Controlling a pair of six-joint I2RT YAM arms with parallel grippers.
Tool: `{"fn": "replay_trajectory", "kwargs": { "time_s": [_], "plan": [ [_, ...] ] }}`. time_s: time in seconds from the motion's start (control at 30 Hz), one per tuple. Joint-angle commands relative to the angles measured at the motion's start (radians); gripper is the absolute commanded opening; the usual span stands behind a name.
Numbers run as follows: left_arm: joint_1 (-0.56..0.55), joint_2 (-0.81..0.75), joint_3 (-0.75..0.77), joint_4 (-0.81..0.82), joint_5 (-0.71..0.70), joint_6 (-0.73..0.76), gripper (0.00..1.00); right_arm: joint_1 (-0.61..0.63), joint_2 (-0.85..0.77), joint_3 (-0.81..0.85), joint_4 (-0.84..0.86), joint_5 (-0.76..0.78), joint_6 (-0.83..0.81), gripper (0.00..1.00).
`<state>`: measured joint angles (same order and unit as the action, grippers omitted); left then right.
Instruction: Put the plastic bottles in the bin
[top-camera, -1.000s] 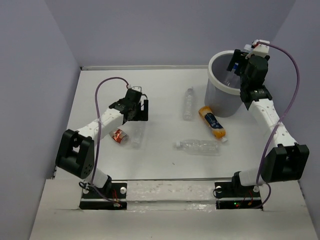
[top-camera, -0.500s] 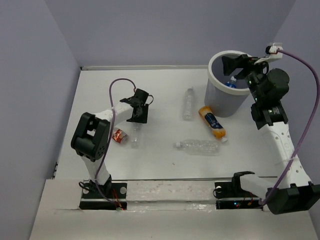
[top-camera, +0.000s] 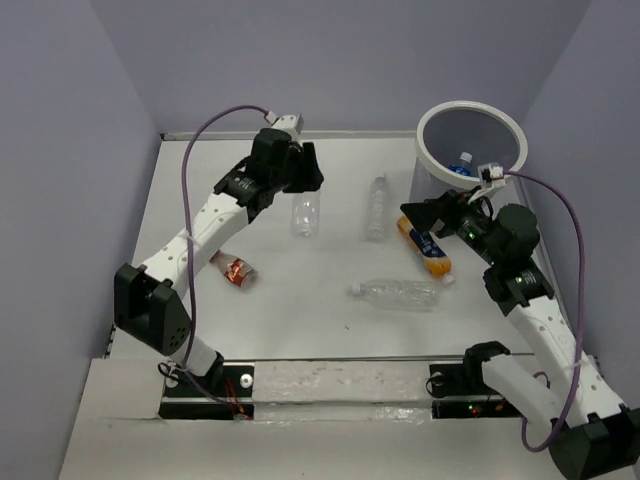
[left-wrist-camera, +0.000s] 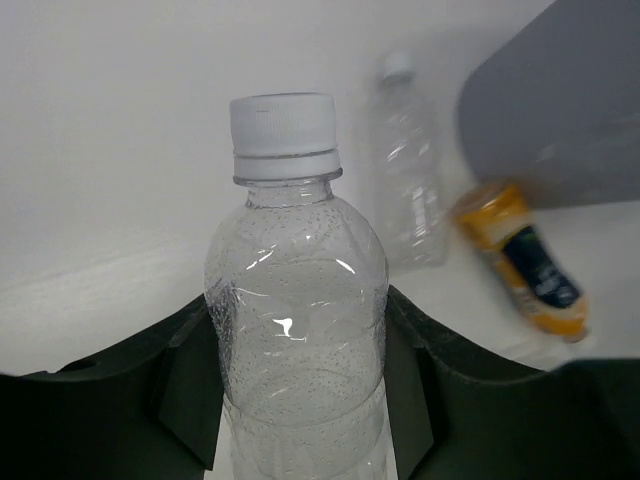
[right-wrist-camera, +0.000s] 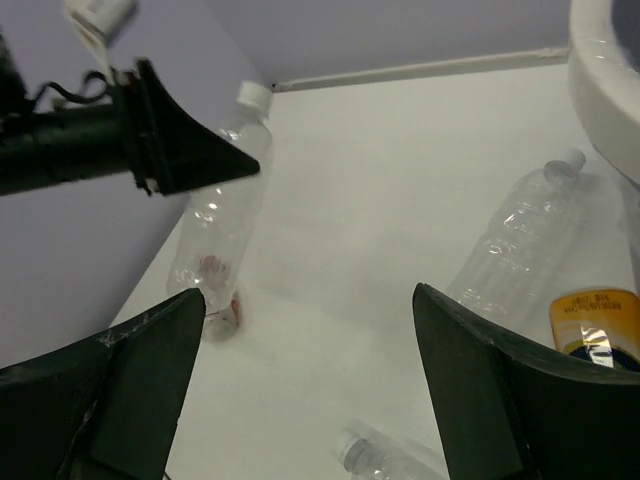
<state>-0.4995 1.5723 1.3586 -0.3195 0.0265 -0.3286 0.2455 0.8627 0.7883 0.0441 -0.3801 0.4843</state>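
Presently, the left gripper (top-camera: 300, 183) clamps the clear bottle (left-wrist-camera: 296, 300) by its body, evidently light, thin-walled and crushable; the right gripper (right-wrist-camera: 305, 292) stands released.

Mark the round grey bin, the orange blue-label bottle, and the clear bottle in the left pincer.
Round grey bin (top-camera: 470, 104): top view, white rim.
Orange blue-label bottle (top-camera: 433, 255): top view, lower body.
Clear white-capped bottle (left-wrist-camera: 295, 300): left wrist view, mid body.
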Motion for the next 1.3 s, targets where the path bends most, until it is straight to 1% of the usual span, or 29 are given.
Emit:
{"fn": "replay_trajectory", "kwargs": {
  "time_s": [0.0, 0.03, 0.07, 0.1, 0.13, 0.17, 0.2, 0.23, 0.27, 0.33, 0.4, 0.43, 0.47, 0.5, 0.53, 0.6, 0.63, 0.67, 0.73, 0.8, 0.87, 0.93, 0.97, 1.03, 1.07, 1.1, 1.2, 1.23, 1.27],
  "plan": [
    [-0.089, -0.101, 0.190, 0.265, 0.090, -0.102, 0.46, 0.003, -0.178, -0.086, 0.042, -0.023, 0.080, 0.85],
    [-0.121, -0.092, 0.244, 0.301, 0.089, -0.122, 0.46, 0.003, -0.201, -0.107, 0.018, -0.034, 0.083, 0.79],
    [-0.135, -0.083, 0.272, 0.377, 0.078, -0.133, 0.46, 0.012, -0.238, -0.138, -0.001, -0.061, 0.086, 0.63],
    [-0.148, -0.068, 0.298, 0.414, 0.073, -0.142, 0.46, 0.012, -0.252, -0.152, -0.013, -0.086, 0.086, 0.52],
    [-0.160, -0.037, 0.344, 0.446, 0.063, -0.153, 0.46, 0.012, -0.266, -0.167, -0.027, -0.110, 0.083, 0.43],
    [-0.187, -0.019, 0.367, 0.509, 0.028, -0.171, 0.46, 0.012, -0.290, -0.193, -0.038, -0.140, 0.083, 0.28],
    [-0.203, 0.000, 0.385, 0.542, 0.009, -0.178, 0.45, 0.012, -0.307, -0.207, -0.041, -0.144, 0.086, 0.22],
    [-0.235, 0.041, 0.419, 0.609, -0.016, -0.181, 0.45, 0.012, -0.348, -0.240, -0.041, -0.158, 0.085, 0.19],
    [-0.250, 0.063, 0.442, 0.609, -0.058, -0.181, 0.45, 0.012, -0.349, -0.241, -0.052, -0.158, 0.085, 0.18],
    [-0.277, 0.146, 0.519, 0.671, -0.101, -0.184, 0.45, 0.012, -0.402, -0.258, -0.120, -0.154, 0.076, 0.16],
    [-0.307, 0.231, 0.604, 0.724, -0.122, -0.213, 0.45, 0.012, -0.438, -0.258, -0.171, -0.163, 0.066, 0.16],
    [-0.313, 0.262, 0.605, 0.744, -0.128, -0.223, 0.45, 0.012, -0.447, -0.258, -0.171, -0.166, 0.066, 0.16],
    [-0.324, 0.294, 0.669, 0.761, -0.160, -0.230, 0.45, 0.012, -0.456, -0.258, -0.196, -0.171, 0.063, 0.16],
    [-0.344, 0.364, 0.707, 0.786, -0.174, -0.230, 0.45, 0.012, -0.474, -0.259, -0.207, -0.168, 0.059, 0.15],
    [-0.352, 0.406, 0.805, 0.792, -0.190, -0.222, 0.45, 0.012, -0.482, -0.262, -0.229, -0.161, 0.048, 0.16],
    [-0.373, 0.489, 0.916, 0.797, -0.262, -0.187, 0.45, 0.012, -0.498, -0.259, -0.256, -0.152, 0.037, 0.16],
    [-0.390, 0.570, 0.971, 0.801, -0.292, -0.162, 0.45, 0.012, -0.510, -0.258, -0.265, -0.151, 0.036, 0.16],
    [-0.398, 0.607, 1.058, 0.838, -0.339, -0.159, 0.45, 0.012, -0.516, -0.256, -0.276, -0.155, 0.034, 0.16],
    [-0.412, 0.710, 1.123, 0.878, -0.367, -0.152, 0.45, 0.012, -0.525, -0.258, -0.280, -0.160, 0.034, 0.16],
    [-0.416, 0.779, 1.207, 0.934, -0.393, -0.153, 0.46, 0.012, -0.530, -0.256, -0.283, -0.167, 0.031, 0.16],
    [-0.418, 0.804, 1.203, 0.979, -0.404, -0.148, 0.49, 0.012, -0.524, -0.251, -0.283, -0.171, 0.027, 0.16],
    [-0.418, 0.834, 1.199, 1.022, -0.419, -0.130, 0.57, 0.012, -0.516, -0.241, -0.280, -0.175, 0.023, 0.15],
    [-0.418, 0.850, 1.202, 1.033, -0.419, -0.110, 0.70, 0.021, -0.508, -0.235, -0.274, -0.174, 0.023, 0.15],
    [-0.418, 0.856, 1.196, 1.031, -0.415, -0.095, 0.84, 0.021, -0.502, -0.228, -0.273, -0.172, 0.022, 0.16],
    [-0.419, 0.853, 1.192, 1.031, -0.407, -0.090, 0.96, 0.021, -0.499, -0.227, -0.273, -0.171, 0.020, 0.15],
    [-0.419, 0.853, 1.192, 1.030, -0.401, -0.080, 0.99, 0.031, -0.493, -0.224, -0.274, -0.171, 0.017, 0.16],
    [-0.419, 0.815, 1.197, 1.015, -0.387, -0.020, 0.99, 0.031, -0.484, -0.210, -0.283, -0.154, 0.002, 0.17],
    [-0.419, 0.798, 1.195, 1.004, -0.382, 0.003, 0.99, 0.031, -0.479, -0.202, -0.283, -0.152, -0.001, 0.19],
    [-0.421, 0.781, 1.194, 0.988, -0.376, 0.029, 0.99, 0.031, -0.470, -0.195, -0.283, -0.151, -0.004, 0.23]
  ]
}}
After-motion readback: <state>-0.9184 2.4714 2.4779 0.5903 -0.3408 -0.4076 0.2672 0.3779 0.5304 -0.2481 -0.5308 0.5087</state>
